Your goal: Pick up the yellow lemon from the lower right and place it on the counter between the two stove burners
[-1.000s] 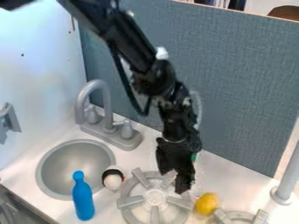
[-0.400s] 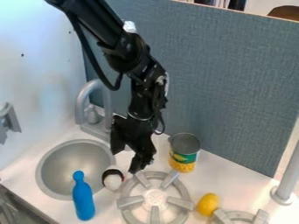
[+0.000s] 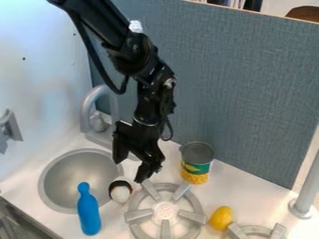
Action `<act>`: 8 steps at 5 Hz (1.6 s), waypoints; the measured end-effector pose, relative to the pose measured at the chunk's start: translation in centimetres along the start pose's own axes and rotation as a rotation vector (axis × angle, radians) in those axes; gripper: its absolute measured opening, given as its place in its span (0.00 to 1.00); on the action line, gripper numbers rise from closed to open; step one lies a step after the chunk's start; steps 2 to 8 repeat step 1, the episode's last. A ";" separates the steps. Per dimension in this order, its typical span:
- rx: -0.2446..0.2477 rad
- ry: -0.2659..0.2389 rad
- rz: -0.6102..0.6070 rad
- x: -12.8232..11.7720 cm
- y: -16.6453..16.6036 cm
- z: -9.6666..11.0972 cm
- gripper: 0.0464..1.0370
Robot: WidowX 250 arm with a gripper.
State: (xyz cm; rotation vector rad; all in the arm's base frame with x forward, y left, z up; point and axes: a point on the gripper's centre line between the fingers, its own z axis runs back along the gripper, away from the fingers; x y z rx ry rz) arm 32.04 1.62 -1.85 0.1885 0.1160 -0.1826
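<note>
Small rounded object (image 3: 120, 191): 1, white and black, reddish edge
White bulge: facing the camera
Counter spot (image 3: 115, 217): between round sink (image 3: 74, 170) and grey burner (image 3: 165, 211), near both

The black arm (image 3: 129, 49) enters at eleven o'clock and slants toward five, down to its dark, jointed wrist (image 3: 154, 93). From there the forearm's end hangs steeply, with the gripper (image 3: 129, 171) lowest, at about seven o'clock from the view's centre. Its fingers (image 3: 146, 169) stand apart and point downward, one on the nine o'clock side, the other toward four, a gap between them. A black cable (image 3: 93, 53) bows out on the arm's nine o'clock side, curving back in near the wrist.
</note>
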 end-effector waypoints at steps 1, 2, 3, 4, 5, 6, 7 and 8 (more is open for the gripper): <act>-0.006 0.045 0.061 -0.3 0.5 -1.3 0.96; -0.006 0.045 0.061 -0.3 0.5 -1.3 0.96; -0.006 0.045 0.061 -0.3 0.5 -1.3 0.96; -0.006 0.045 0.061 -0.3 0.5 -1.3 0.96; -0.006 0.045 0.061 -0.3 0.5 -1.3 0.96; -0.006 0.045 0.061 -0.3 0.5 -1.3 0.96; -0.006 0.045 0.061 -0.3 0.5 -1.3 0.96; -0.006 0.045 0.061 -0.3 0.5 -1.3 0.96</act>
